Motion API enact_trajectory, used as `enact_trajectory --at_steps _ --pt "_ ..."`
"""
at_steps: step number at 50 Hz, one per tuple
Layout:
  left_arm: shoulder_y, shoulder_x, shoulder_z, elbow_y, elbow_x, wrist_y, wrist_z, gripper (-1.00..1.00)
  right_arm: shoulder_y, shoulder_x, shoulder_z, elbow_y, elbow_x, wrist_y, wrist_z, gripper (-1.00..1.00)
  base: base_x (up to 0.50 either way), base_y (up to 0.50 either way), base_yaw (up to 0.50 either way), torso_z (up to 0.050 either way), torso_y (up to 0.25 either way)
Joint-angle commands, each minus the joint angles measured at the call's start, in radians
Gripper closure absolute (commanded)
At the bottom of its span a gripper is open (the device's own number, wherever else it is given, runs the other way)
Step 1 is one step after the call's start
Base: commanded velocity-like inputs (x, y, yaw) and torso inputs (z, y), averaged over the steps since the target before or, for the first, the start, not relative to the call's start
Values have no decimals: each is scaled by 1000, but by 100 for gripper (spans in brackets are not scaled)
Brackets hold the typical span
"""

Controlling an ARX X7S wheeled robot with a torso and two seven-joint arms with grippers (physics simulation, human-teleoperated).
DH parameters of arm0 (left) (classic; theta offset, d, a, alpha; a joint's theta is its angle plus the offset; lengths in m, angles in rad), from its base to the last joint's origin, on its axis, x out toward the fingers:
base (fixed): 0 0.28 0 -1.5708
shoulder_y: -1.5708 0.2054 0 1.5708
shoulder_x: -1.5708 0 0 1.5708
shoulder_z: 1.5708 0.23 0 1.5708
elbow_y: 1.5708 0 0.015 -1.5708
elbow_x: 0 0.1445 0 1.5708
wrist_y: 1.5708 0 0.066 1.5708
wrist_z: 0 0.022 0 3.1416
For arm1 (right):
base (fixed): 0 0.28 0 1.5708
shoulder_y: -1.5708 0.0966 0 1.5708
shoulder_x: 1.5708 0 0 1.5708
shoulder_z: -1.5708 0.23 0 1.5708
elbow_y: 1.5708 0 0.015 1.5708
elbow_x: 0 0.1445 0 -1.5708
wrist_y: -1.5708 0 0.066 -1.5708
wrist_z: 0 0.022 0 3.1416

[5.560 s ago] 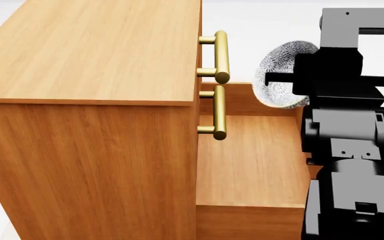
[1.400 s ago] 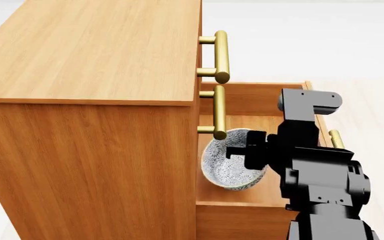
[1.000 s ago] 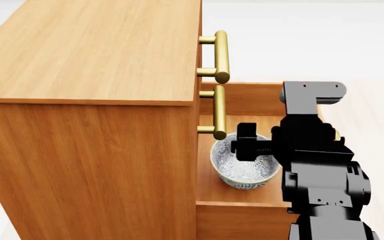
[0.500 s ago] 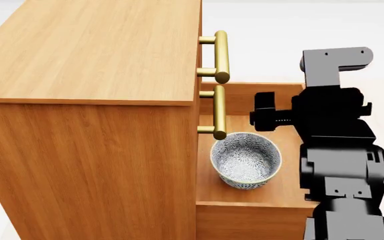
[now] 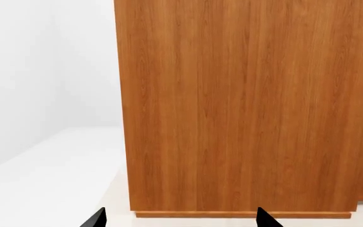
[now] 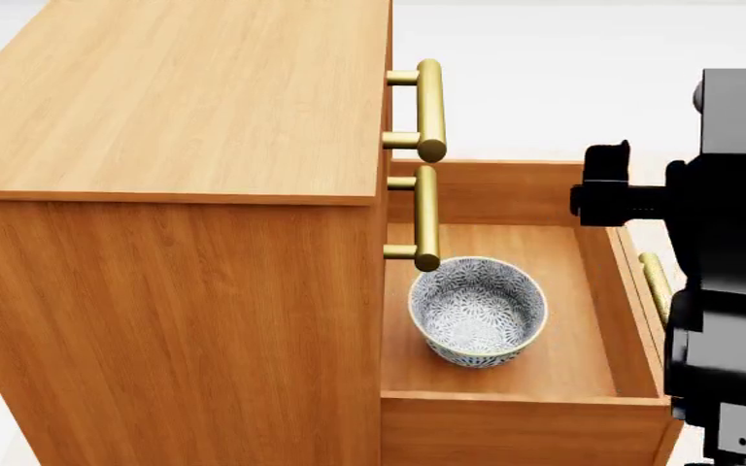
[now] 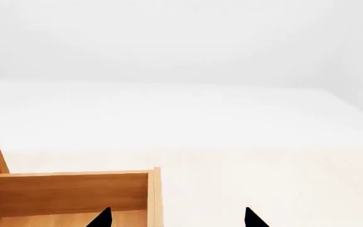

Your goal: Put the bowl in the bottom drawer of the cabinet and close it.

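Inside the open bottom drawer (image 6: 516,374) of the cabinet (image 6: 179,126), the bowl (image 6: 478,310) sat upright. The right gripper (image 7: 176,218) hung empty above, jaws spread wide; the left gripper (image 5: 178,220) likewise.

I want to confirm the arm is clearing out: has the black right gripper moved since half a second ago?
Yes. The black right gripper has drawn away from the brass bar handle, toward the open orange-brown bottom drawer's front.

One bowl (image 6: 478,310); three brass handles (image 6: 430,107)
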Motion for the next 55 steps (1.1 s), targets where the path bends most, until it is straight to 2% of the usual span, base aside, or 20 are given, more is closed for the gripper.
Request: enact_trajectory --at_steps 1,11,15,32,55 --pt "0 -1 2 -1 2 1 0 -100 -86 53 79 -257 18 124 29 -100 0 0 0 0 0" --pt "1 -2 3 1 3 0 -2 -100 -181 91 155 -438 36 195 36 -100 0 0 0 0 0" --pt "11 -23 -3 77 -6 -56 -13 -100 -206 99 184 -460 43 201 37 -100 0 0 0 0 0" --pt "11 -25 -1 85 0 -68 -19 -100 -381 133 314 -636 77 227 21 -100 0 0 0 0 0" --pt "14 -29 0 84 0 -54 -22 -100 -523 107 363 -590 80 130 23 -100 0 0 0 0 0"
